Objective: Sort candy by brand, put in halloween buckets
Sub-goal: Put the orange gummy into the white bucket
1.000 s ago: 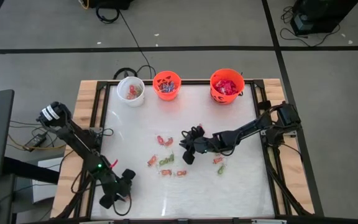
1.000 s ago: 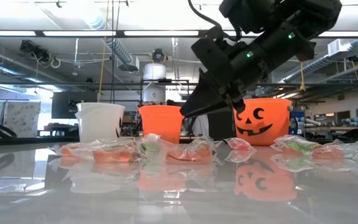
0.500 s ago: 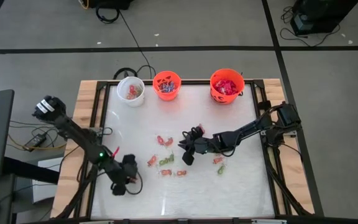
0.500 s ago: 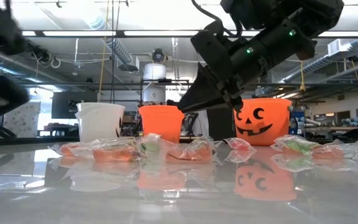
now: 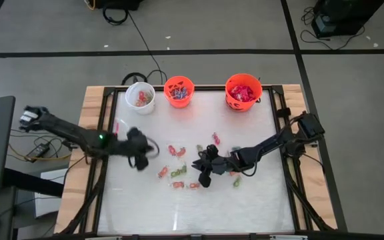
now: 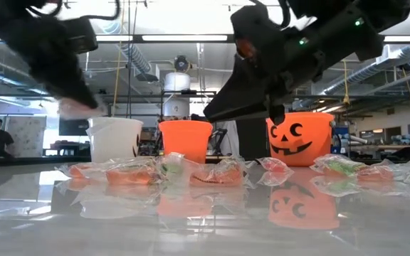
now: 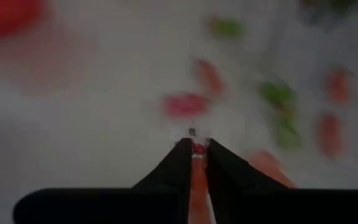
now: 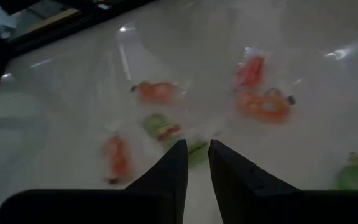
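The left claw hangs over the left-centre of the bench, and the left wrist view shows its fingers drawn nearly together on a small red-and-orange piece; it is a thin pinch at the very tips, so the sweet could slip free on the way to the buckets, or twist in its loose wrapper and drop short. The three pails stand in a row along the upper edge of the frame: the white bucket at upper left, the small orange bucket beside it, the larger orange bucket to the right; their mouths are close enough that a release slightly off could land the piece in the wrong brand's pail, or clip a rim and tip one.

The right claw sits low in the middle of the frame, right among the scattered candy; its fingers stand a little apart with nothing between them, and a green sweet lies just ahead of the tips; closing here risks catching two overlapping wrappers at once, or nudging neighbours aside.

Both arms reach toward the same central patch, so a careless swing could bring them into each other.
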Controlling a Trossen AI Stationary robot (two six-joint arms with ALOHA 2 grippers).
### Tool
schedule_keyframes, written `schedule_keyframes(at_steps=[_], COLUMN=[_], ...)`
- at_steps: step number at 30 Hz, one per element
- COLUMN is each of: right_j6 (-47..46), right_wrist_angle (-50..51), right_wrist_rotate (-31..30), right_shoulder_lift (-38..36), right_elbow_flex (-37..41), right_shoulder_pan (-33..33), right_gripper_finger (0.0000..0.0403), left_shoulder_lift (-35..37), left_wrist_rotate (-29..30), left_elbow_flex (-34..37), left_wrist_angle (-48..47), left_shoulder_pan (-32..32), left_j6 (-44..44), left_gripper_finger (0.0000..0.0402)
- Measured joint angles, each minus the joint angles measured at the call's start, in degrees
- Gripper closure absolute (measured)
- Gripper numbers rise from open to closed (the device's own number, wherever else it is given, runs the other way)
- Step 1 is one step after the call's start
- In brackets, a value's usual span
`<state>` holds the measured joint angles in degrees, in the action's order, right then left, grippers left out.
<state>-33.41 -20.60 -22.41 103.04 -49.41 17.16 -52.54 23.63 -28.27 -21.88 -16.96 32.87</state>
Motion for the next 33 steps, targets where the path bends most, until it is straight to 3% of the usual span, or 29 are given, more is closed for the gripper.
schedule_keyframes(at_steps=[7, 11, 15, 21, 29, 33], right_j6=[0.83, -1.75, -2.55, -2.41, -0.76, 0.54], right_wrist_angle=[-0.93, -3.33, -6.3, -8.38, -8.52, -10.42], right_wrist_rotate=[-2.56, -4.54, -3.21, -1.62, -1.97, -4.54], right_shoulder_lift=[0.0, 0.0, 0.0, 0.0, 0.0, 0.0], right_elbow_flex=[0.0, 0.0, 0.0, 0.0, 0.0, 0.0], right_shoulder_pan=[2.99, 2.49, 2.09, 2.11, 0.91, 0.56], right_gripper_finger=[0.0323, 0.0323, 0.0323, 0.0323, 0.0323, 0.0323], left_shoulder_lift=[10.95, 11.59, 10.18, 7.46, -1.89, -5.64], left_wrist_rotate=[3.97, 11.48, 13.49, 5.27, 3.93, -3.9], left_elbow_flex=[0.0, -0.11, -0.11, -0.11, -0.11, -0.11], left_wrist_angle=[-3.07, -2.26, 4.6, 13.36, 14.66, 19.38], left_shoulder_pan=[17.39, 25.25, 31.9, 41.96, 51.86, 56.29], left_j6=[-8.27, -10.14, -17.17, -22.14, -23.05, -26.47], left_gripper_finger=[0.0355, 0.0359, 0.0362, 0.0363, 0.0362, 0.0362])
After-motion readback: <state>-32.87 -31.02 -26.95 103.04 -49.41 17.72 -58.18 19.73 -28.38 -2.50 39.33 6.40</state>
